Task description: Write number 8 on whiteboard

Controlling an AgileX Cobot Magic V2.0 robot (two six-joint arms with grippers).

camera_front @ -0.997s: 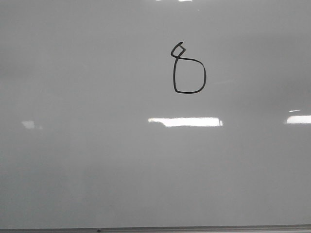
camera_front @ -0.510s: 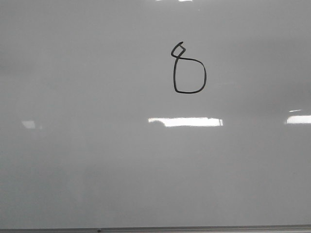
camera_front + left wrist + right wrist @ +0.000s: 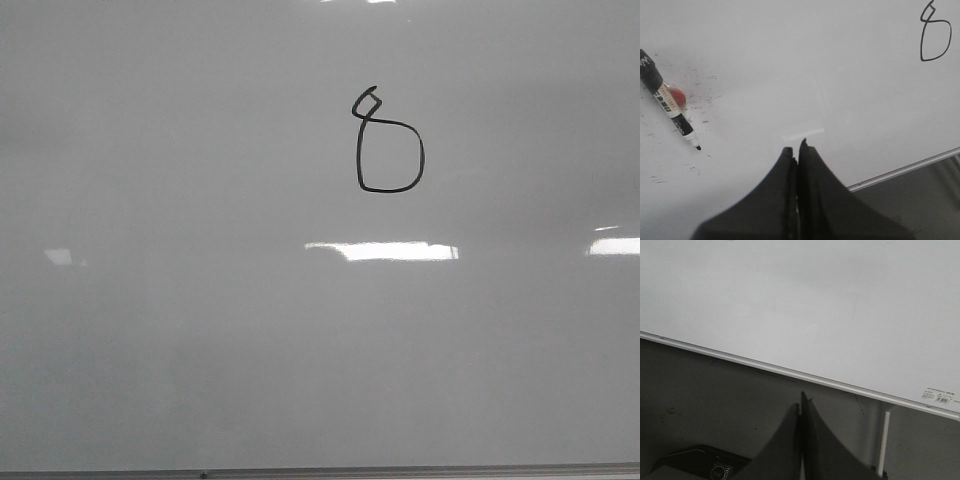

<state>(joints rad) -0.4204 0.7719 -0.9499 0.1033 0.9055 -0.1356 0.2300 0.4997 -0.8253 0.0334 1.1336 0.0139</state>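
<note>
The number 8 (image 3: 388,142) is drawn in thin black marker on the whiteboard (image 3: 200,330), right of centre and high in the front view. It also shows in the left wrist view (image 3: 934,34). A black marker (image 3: 667,100) lies uncapped on the whiteboard (image 3: 790,60), well apart from my left gripper (image 3: 795,148), which is shut and empty above the board near its frame edge. My right gripper (image 3: 800,402) is shut and empty, over the dark surface beside the whiteboard (image 3: 805,305). Neither gripper shows in the front view.
A small red object (image 3: 678,95) lies by the marker, among black ink specks. The board's thin metal frame (image 3: 905,169) borders a dark table (image 3: 715,400). A black device (image 3: 700,465) and a white rod (image 3: 883,442) lie near my right gripper.
</note>
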